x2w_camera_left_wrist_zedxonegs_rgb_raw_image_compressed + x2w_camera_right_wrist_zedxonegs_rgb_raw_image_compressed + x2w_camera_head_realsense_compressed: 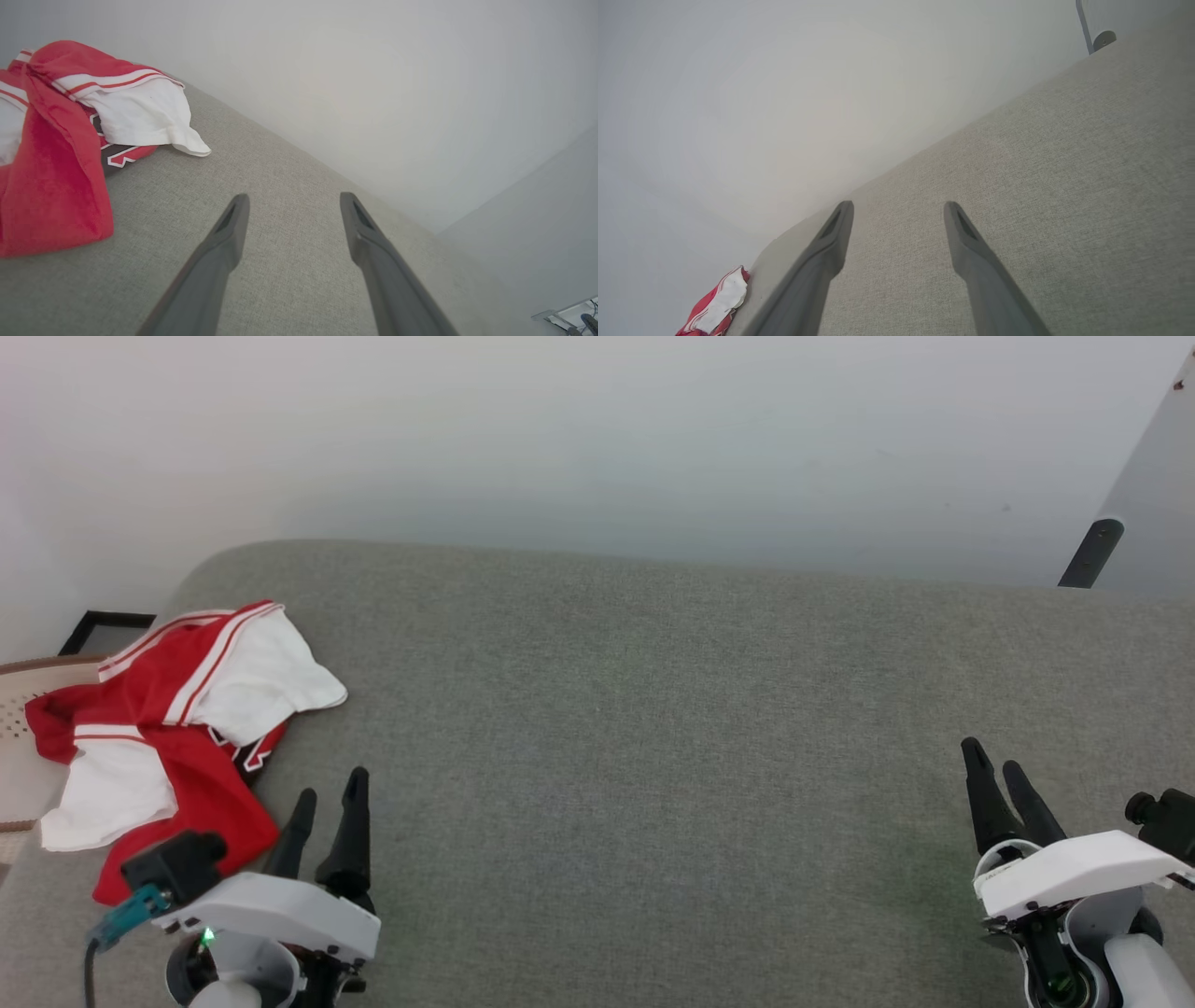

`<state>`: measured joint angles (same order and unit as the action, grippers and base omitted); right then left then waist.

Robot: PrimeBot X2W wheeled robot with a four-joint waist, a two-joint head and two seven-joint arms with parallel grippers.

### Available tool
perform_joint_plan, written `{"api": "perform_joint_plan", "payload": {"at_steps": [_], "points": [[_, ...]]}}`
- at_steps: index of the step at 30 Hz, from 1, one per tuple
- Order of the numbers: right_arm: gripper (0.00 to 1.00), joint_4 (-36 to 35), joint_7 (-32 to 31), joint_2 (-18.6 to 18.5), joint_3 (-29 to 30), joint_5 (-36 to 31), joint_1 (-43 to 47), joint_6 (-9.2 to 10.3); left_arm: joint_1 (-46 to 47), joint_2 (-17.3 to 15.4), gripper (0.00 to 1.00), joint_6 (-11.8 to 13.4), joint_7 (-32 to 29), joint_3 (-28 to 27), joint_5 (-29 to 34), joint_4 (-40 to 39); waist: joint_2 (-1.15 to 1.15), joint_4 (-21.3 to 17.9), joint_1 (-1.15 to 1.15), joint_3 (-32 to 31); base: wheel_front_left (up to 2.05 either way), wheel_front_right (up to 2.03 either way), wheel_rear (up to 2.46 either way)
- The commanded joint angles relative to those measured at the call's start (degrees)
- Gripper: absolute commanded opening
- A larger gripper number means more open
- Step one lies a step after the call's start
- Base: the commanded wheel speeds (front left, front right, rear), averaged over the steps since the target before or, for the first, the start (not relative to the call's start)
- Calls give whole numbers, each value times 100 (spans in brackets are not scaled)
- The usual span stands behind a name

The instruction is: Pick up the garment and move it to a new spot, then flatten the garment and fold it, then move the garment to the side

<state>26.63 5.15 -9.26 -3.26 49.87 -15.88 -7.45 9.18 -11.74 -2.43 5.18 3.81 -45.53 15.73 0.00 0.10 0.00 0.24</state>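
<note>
Grey woven upholstery (653,728), broad and flat, rounded at its far left corner, with a pale blank wall (597,439) behind its far edge.

Item 1: the garment (177,728). Red jersey, white sleeves, red-and-white striped trim. Location: left end of the surface, close to the left edge. Condition: crumpled in a loose heap, one white sleeve flopped to the right and another low on the left. A scrap of black, white-outlined lettering shows under the folds. Neither flat nor folded.

Item 2: left gripper (331,784). Location: near left, just beside the heap's right side, apart from the cloth. Fingers spread wide with nothing between them; its wrist view shows bare upholstery in the gap.

Item 3: right gripper (991,756). Location: near right, well apart from the garment. Fingers spread wide, empty.

Item 4: sundries. Pale perforated object (19,709) and black frame (103,630) beyond the left edge; dark pole (1088,553) at far right.

Task status, by judgement: no step is done. Outstanding: lifting the jersey, carrying it to a new spot, flattening, folding, setting aside. The open middle of the surface looks like ample room for spreading, and the left gripper is better placed for the first hold.
</note>
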Motion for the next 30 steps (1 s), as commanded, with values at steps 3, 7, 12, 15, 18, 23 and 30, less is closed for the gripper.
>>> {"api": "perform_joint_plan", "payload": {"at_steps": [3,7,12,15,18,23,30], "points": [[100,-5,102,15,75,-468,-208,-3,162,-89,100,5,99,39,310,-86,0,-6,0,3,0,0,0],[100,4,168,44,151,-917,-235,-3,195,-134,100,-32,167,71,581,-87,0,-12,0,6,0,0,0],[100,-23,250,89,192,-1377,-257,-3,197,-129,100,-144,248,85,793,-55,0,-14,0,-3,0,0,0],[100,-27,297,99,191,-1602,-261,-3,206,-126,100,-208,295,95,929,-7,0,-12,0,-14,0,0,0],[100,-29,343,123,211,-1788,-267,-3,213,-132,100,-240,339,88,1067,43,0,-19,0,-23,0,0,0],[100,-22,415,120,186,-2076,-257,-4,220,-135,100,-301,414,76,1284,85,0,-35,0,-35,0,0,0],[100,-18,500,70,276,-2395,-228,-4,235,-146,100,-357,513,114,1672,75,0,-46,0,-50,0,0,0]]}}
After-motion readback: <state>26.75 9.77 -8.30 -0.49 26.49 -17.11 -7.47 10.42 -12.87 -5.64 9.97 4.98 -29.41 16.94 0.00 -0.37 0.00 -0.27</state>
